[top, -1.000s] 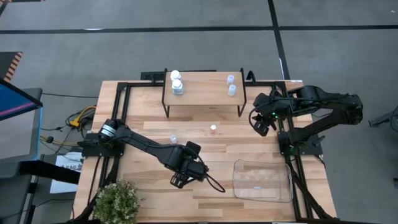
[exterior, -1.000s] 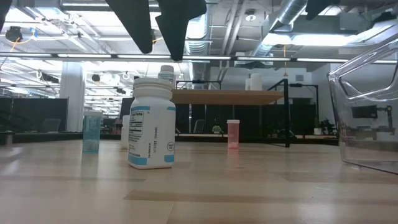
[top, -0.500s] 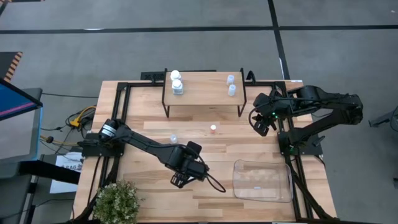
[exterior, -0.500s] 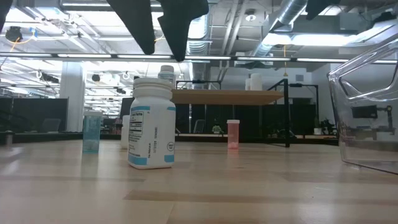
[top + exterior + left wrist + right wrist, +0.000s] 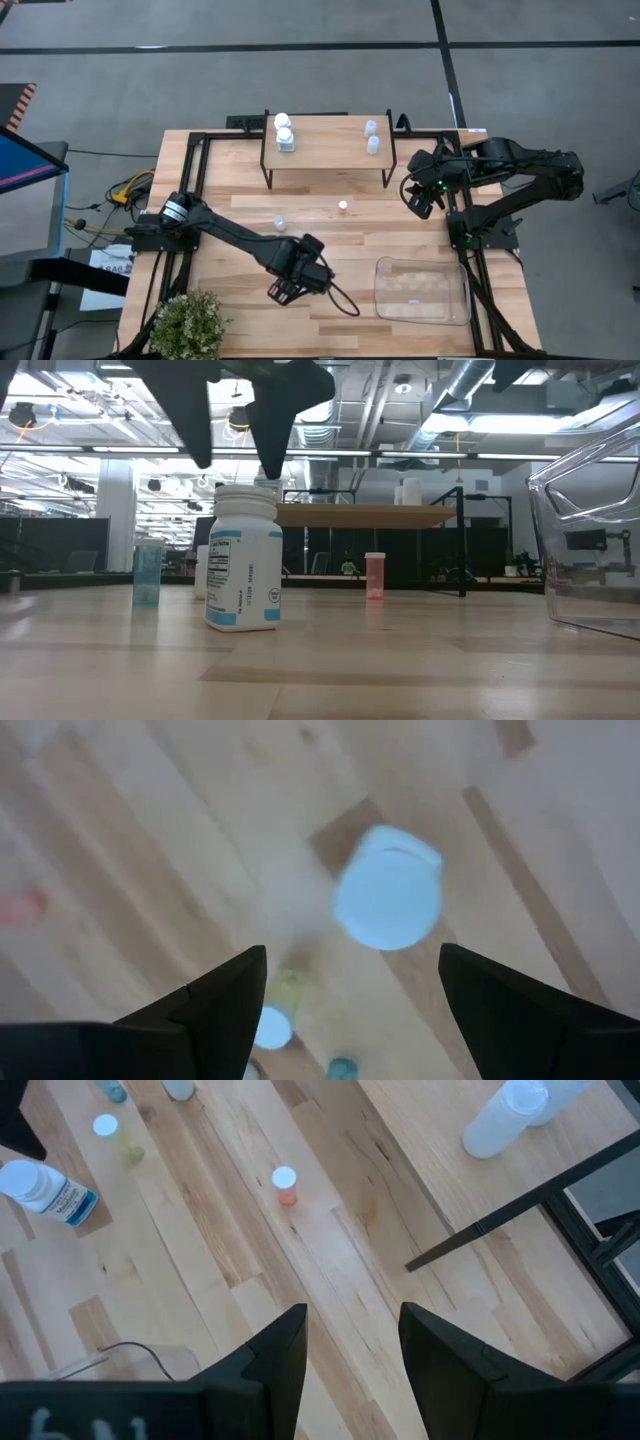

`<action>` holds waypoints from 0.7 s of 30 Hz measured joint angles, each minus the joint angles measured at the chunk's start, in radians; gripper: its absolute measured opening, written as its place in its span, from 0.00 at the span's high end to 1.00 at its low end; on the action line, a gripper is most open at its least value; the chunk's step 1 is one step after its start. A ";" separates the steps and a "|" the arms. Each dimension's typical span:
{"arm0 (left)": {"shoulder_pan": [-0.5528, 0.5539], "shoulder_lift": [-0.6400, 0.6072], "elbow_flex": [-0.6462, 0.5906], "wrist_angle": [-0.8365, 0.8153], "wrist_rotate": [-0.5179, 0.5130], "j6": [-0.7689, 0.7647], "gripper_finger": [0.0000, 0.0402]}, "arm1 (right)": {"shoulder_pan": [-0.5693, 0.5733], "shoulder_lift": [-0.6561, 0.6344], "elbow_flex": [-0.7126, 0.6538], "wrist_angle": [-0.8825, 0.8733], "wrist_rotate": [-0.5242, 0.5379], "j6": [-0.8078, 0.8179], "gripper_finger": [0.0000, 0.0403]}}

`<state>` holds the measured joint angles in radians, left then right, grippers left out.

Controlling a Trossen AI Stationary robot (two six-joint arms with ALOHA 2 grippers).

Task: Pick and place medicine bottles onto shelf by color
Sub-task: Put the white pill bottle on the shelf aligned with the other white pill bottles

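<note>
the white bottle (image 5: 243,558) with the blue label stands upright on the table (image 5: 230,300), near the front and left of the clear tray (image 5: 422,291). the left claw (image 5: 230,430) hangs just above its cap, fingers spread wide and holding nothing; in the left wrist view the round white cap (image 5: 388,902) shows between the two dark fingers. i judge that it is lined up to come down on this bottle, but the grip is not yet made.

on the shelf (image 5: 328,140) there are already two white bottles (image 5: 284,132) at the left end and two white ones (image 5: 372,137) at the right end. still on the table are an orange bottle (image 5: 342,207), a small clear bottle (image 5: 279,223) and a few more tiny ones near it. so about half of the work seems to be left.

the right claw (image 5: 421,197) waits by the right end of the shelf, partly open and empty.
</note>
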<state>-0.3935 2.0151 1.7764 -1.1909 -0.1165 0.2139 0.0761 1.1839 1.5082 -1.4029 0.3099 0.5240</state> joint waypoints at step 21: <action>-0.012 -0.001 -0.116 0.197 0.063 0.143 0.29 | 0.000 0.000 0.000 0.000 0.000 0.000 0.55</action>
<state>-0.4057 2.0137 1.6606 -0.9944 -0.0536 0.3571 0.0765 1.1835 1.5082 -1.4029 0.3099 0.5240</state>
